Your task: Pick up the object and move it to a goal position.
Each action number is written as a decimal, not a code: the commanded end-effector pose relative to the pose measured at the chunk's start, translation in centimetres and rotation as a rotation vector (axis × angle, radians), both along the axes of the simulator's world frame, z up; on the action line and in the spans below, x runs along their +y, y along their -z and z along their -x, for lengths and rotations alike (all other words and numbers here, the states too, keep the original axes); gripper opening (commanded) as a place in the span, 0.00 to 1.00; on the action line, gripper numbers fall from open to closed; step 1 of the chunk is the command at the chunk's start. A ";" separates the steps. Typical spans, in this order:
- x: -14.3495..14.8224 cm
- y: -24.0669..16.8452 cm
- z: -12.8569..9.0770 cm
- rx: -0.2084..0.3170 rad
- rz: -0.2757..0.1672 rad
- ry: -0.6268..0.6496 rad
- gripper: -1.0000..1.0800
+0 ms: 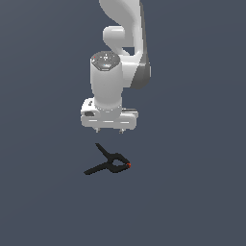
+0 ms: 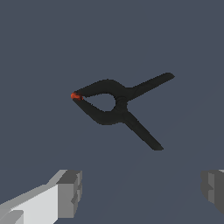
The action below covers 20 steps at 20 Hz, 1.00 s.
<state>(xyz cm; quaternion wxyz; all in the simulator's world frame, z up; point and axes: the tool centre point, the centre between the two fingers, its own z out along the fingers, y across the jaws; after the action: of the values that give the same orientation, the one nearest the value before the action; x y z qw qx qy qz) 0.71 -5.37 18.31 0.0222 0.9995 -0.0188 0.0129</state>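
Nearest the wrist camera are the two grey fingertips (image 2: 70,192) of the gripper (image 2: 142,190), standing wide apart with nothing between them; the second pad shows only at the frame's edge. Beyond them the spring clamp (image 2: 116,106) lies flat on the dark floor (image 2: 39,48), its two thin handles splayed one way and its rounded jaw end closing on a small red-orange tip (image 2: 75,96). In the exterior view the gripper (image 1: 109,129) hangs above the floor with the spring clamp (image 1: 110,162) just beneath it and slightly toward the camera, the tip (image 1: 129,165) pointing to the exterior view's right. There is clear air between fingers and clamp, so nothing has been grasped. By this showing the task is at its start: the arm is roughly lined up over the object, but the descent, the closing of the fingers, the lift and the carry all remain. No goal marker is visible in either view, so where the clamp must end up cannot be told; the exact offset between gripper and clamp is also hard to judge from this angle.
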 end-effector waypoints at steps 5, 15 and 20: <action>0.9 -0.4 -0.2 -0.006 0.002 -0.024 0.62; 1.4 -0.5 -0.3 0.001 0.008 -0.052 0.62; 1.2 0.4 -0.5 0.038 0.024 -0.099 0.62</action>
<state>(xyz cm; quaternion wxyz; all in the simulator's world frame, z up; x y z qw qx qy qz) 1.20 -4.12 18.23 0.0312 0.9992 0.0233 0.0016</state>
